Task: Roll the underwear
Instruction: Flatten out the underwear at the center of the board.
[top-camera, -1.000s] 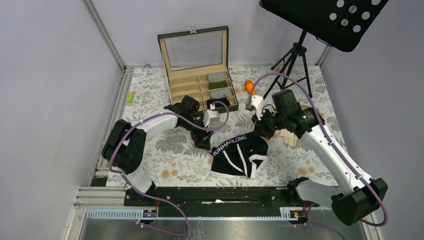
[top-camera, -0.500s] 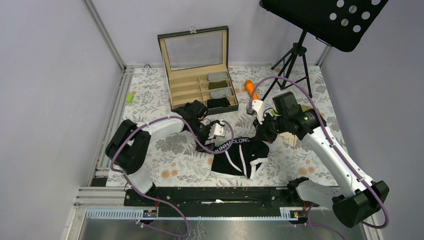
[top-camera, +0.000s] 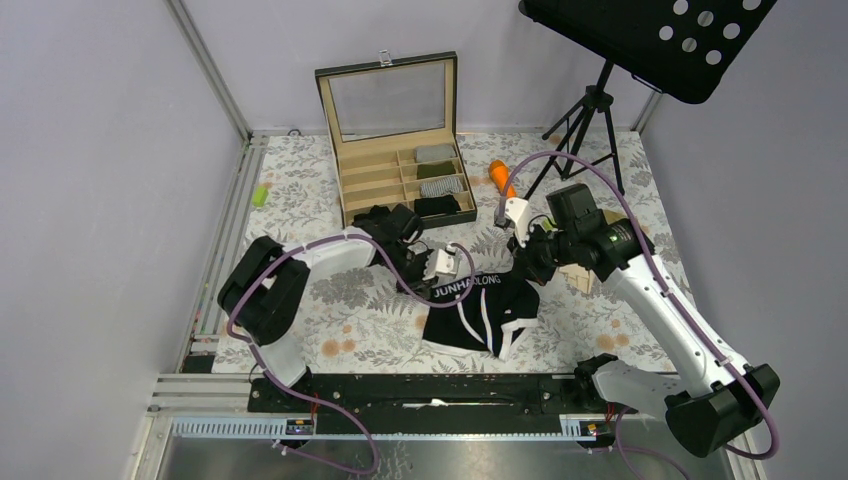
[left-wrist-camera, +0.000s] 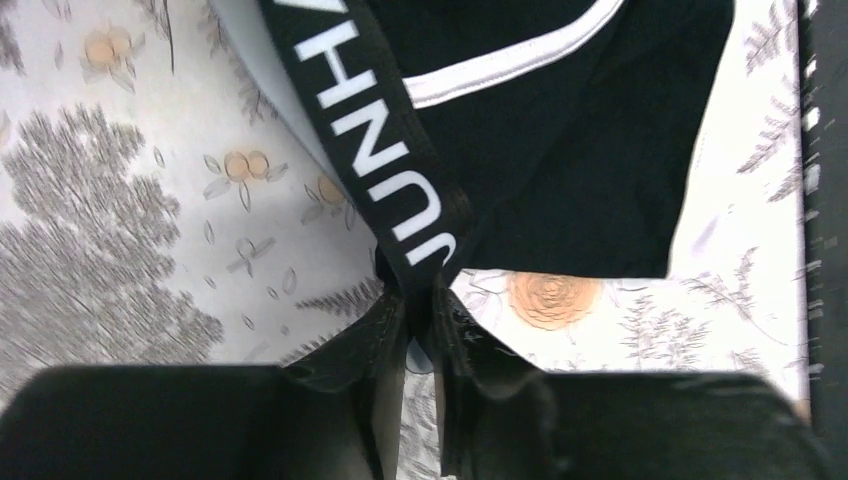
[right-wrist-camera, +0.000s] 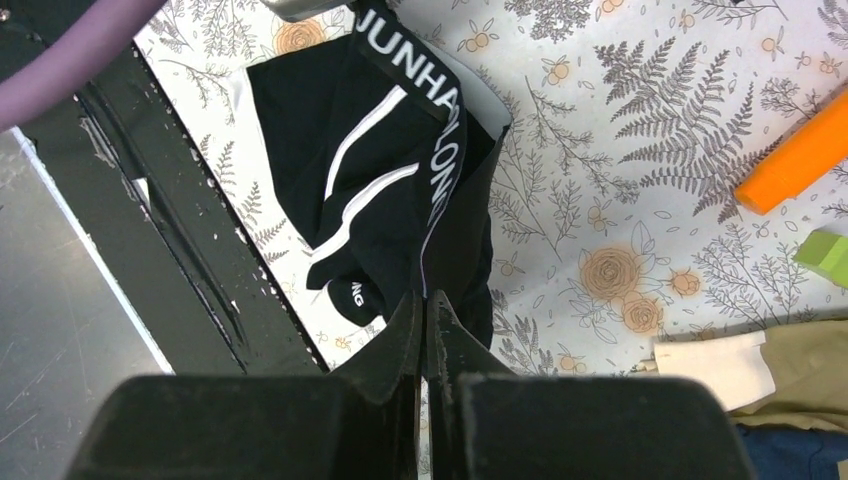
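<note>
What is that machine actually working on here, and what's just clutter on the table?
Part of the job:
- black underwear, pinched at its waistband by the left gripper and at its far edge by the right gripper
- olive-tan underwear, waiting nearby
- wooden box, where the rolled underwear goes

Just lying about:
- orange stick
- green cylinder
- music stand

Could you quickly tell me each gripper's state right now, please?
Left gripper: closed, pinching the black underwear by its waistband.
Right gripper: closed on the black underwear too.
</note>
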